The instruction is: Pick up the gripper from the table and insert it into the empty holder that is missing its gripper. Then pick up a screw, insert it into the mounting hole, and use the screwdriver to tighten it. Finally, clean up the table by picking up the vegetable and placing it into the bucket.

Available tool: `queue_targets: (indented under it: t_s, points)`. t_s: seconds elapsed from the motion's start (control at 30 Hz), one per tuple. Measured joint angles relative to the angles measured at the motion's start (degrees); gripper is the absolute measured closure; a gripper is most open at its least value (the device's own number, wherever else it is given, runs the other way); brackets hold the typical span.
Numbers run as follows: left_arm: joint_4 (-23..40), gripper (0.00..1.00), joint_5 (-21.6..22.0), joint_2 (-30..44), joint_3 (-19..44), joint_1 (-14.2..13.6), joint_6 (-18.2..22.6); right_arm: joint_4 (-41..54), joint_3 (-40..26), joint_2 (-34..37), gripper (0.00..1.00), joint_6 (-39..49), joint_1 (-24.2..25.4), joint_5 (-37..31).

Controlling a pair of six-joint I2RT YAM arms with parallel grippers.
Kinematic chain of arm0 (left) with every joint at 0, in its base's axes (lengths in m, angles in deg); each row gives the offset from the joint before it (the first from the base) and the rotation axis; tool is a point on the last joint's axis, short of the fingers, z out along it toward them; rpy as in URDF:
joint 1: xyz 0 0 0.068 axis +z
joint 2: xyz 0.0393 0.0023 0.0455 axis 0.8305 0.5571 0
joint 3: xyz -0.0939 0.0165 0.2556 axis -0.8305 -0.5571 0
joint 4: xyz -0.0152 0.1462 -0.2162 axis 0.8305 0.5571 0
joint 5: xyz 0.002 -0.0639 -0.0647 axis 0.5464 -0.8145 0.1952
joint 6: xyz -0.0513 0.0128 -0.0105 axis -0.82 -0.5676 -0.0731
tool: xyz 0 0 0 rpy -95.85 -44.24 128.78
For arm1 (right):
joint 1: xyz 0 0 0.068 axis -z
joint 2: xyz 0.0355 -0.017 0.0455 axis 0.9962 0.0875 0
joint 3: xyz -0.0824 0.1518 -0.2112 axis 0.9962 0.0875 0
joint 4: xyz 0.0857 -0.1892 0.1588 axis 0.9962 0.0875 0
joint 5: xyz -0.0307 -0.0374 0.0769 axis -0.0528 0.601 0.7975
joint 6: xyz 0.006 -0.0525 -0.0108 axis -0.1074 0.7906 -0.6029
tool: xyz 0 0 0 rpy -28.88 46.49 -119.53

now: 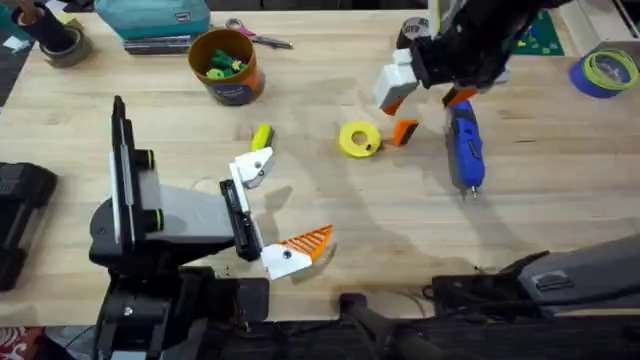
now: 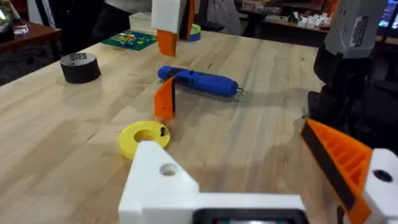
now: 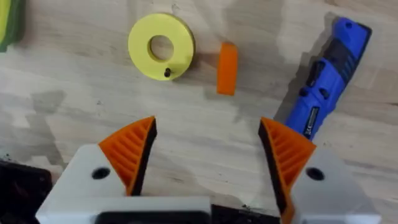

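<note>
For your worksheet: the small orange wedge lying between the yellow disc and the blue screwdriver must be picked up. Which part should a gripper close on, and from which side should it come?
Probably from straight above, closing on the two long flat sides of the orange wedge. It lies narrow and apart from the yellow disc and the screwdriver, so fingers fit either side. The right gripper hangs open above it.

I am seeing bright, even light from above on the tabletop [image 1: 560, 220]; soft shadows are lying under the things, and the right pincer [image 1: 425, 85] is looking blurred overhead.

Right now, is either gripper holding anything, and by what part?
Nothing held. Right gripper is open above the table, with the orange tip lying loose ahead of it. Left gripper is open, empty.
</note>
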Motion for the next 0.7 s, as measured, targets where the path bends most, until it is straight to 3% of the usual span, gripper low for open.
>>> queue_targets:
  t_s: [0.4,0.7]
  points:
    - [0.0,0.015,-0.1,0.0,0.0,0.0,0.0,-0.7,0.0,2.0,0.006,2.1,1.2,-0.2]
    - [0.0,0.015,-0.1,0.0,0.0,0.0,0.0,-10.2,8.8,2.9,0.006,2.4,1.5,-0.2]
